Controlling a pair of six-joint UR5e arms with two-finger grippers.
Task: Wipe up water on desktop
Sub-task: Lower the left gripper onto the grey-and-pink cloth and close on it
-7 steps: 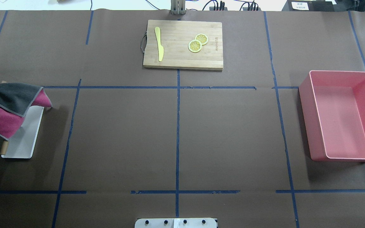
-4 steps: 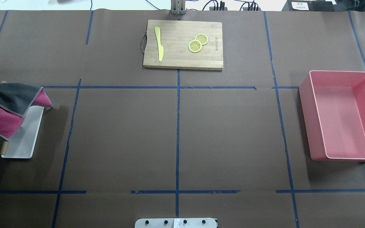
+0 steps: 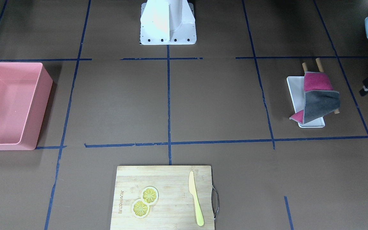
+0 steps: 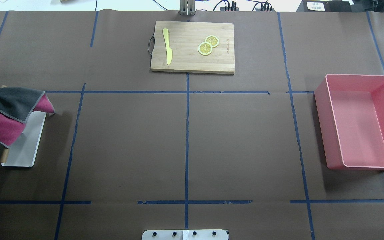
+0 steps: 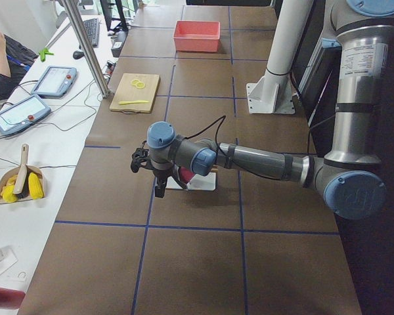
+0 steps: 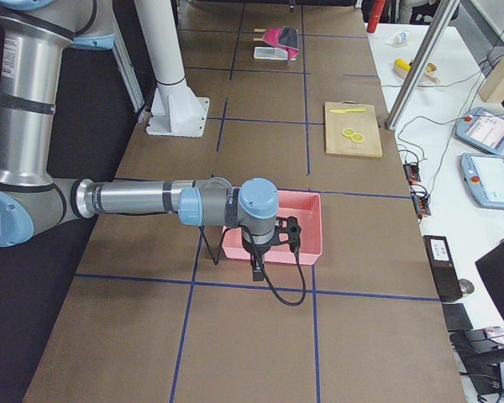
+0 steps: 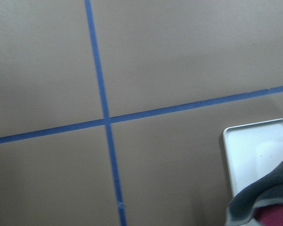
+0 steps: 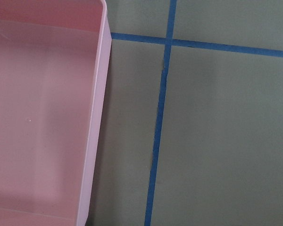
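The desktop (image 4: 128,143) is a dark-brown surface crossed by blue tape lines; I see no water on it in any view. A pink and grey cloth (image 4: 10,113) hangs over a small wooden rack above a white tray (image 4: 25,146) at the left. My left gripper (image 5: 159,190) hovers just outside the tray, at the table's left end, and shows partly in the front view (image 3: 364,91); it is open. My right gripper (image 6: 257,270) hovers by the pink bin's near corner; it is open. Neither wrist view shows fingers.
A pink bin (image 4: 362,123) stands empty at the right. A bamboo cutting board (image 4: 192,46) at the far middle carries a yellow knife (image 4: 167,46) and two lemon slices (image 4: 208,45). The robot's base plate (image 4: 185,234) is at the near edge.
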